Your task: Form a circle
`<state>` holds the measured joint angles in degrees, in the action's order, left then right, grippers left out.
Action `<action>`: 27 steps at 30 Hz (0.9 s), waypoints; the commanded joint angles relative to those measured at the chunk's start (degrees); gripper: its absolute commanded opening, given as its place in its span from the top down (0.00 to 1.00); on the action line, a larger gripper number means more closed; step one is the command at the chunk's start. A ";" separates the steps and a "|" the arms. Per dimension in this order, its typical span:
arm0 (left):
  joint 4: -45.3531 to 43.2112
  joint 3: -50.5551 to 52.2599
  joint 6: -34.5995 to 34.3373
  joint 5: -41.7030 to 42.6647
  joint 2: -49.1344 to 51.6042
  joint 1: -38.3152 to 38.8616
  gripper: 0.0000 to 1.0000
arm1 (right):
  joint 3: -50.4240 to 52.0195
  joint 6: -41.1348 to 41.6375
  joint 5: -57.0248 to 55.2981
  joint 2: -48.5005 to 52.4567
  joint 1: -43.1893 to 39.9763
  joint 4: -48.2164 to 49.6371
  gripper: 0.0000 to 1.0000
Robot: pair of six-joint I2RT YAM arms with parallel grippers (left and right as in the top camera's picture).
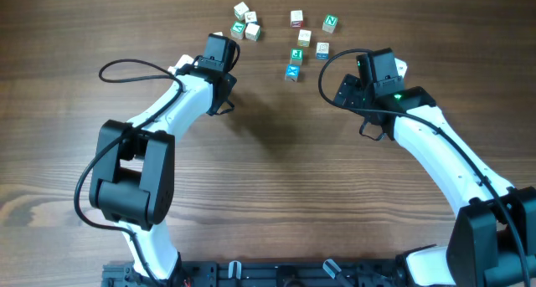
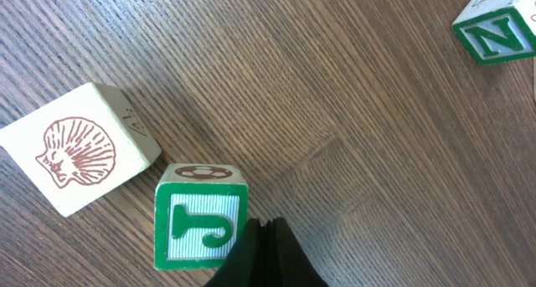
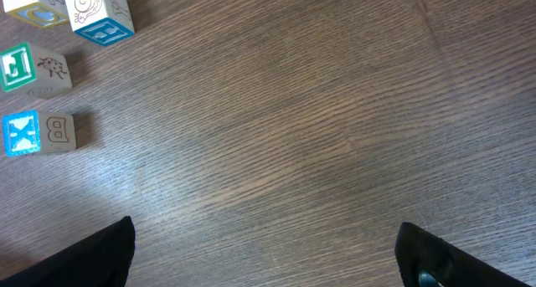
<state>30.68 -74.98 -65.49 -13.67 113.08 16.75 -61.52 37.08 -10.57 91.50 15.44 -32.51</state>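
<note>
Well, no ring on the wooden table point(image 1: 276, 153) so far: the letter cubes point(image 1: 305, 38) lie loose in two little clumps at its far edge, small pale wooden blocks with green, blue, red or white faces. Over on the left, the left gripper point(image 2: 264, 253) has its dark fingers pressed together with nothing between them, and the tip sits right at the lower right corner of a green J cube point(image 2: 201, 228); whether it actually touches is hard to call. That cube shows a green-framed, striped face with the letter lying on its side. Just up and left of it, tilted, is a pale shell cube point(image 2: 79, 153) with a red-brown scallop drawn on top. A green N cube point(image 2: 496, 36) is well off in the far right corner of the left wrist view. On the other side, the right gripper point(image 3: 264, 228) stands spread wide, empty, over bare wood. Its nearest piece, a blue X cube point(image 3: 38, 134) with a B on its side, lies well apart to the left, with a green-faced cube point(image 3: 33, 68) and a blue snail cube point(image 3: 100, 15) beyond it.
</note>
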 commanded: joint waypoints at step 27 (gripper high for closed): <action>-2.36 -0.63 -1.44 -2.67 0.35 -0.92 0.96 | 0.04 0.48 -1.05 -0.42 0.07 0.17 0.00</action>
<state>29.12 -74.98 -66.35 -15.18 113.08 16.32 -61.52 37.08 -10.57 91.50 15.44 -32.51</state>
